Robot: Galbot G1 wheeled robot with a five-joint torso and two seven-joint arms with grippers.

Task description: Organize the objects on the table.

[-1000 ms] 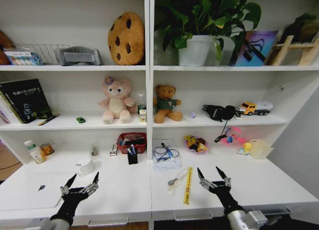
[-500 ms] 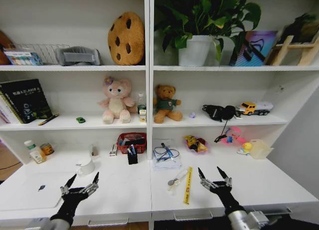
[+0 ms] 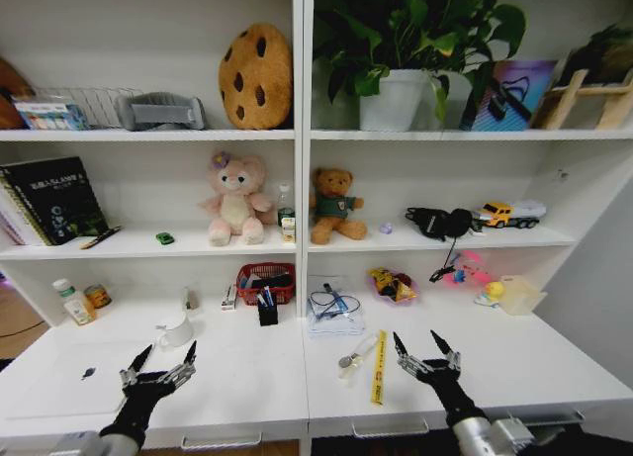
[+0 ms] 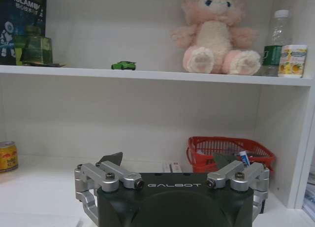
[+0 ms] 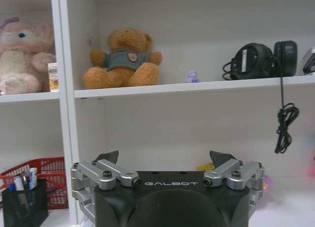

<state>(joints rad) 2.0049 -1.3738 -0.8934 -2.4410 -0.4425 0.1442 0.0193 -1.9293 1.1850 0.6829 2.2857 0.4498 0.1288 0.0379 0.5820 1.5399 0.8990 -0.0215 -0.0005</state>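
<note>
A thin silver-white laptop [image 3: 54, 389] lies closed at the table's [image 3: 247, 382] left end. My left gripper [image 3: 170, 350] hovers open just right of it, over the front edge, and holds nothing [image 4: 168, 159]. My right gripper [image 3: 415, 338] is open and empty too [image 5: 165, 157], above the front edge beside a yellow ruler [image 3: 378, 367]. A tiny green toy car [image 3: 164, 238] [image 4: 123, 65] and a black pen [image 3: 99, 237] rest on the middle shelf. A blue pen [image 3: 334, 300] lies on a white pad at the table's back.
A white mug [image 3: 178, 331], a red basket [image 3: 265, 282] and a black pen holder [image 3: 268, 313] stand at the back of the table. A silver spoon-like item [image 3: 353, 356] lies by the ruler. A pink plush bear [image 3: 235, 201] and brown bear [image 3: 334, 207] sit on the shelf.
The whole picture has shifted a little to the right, so the camera moved. Both grippers hold the same open pose and no object has moved.
</note>
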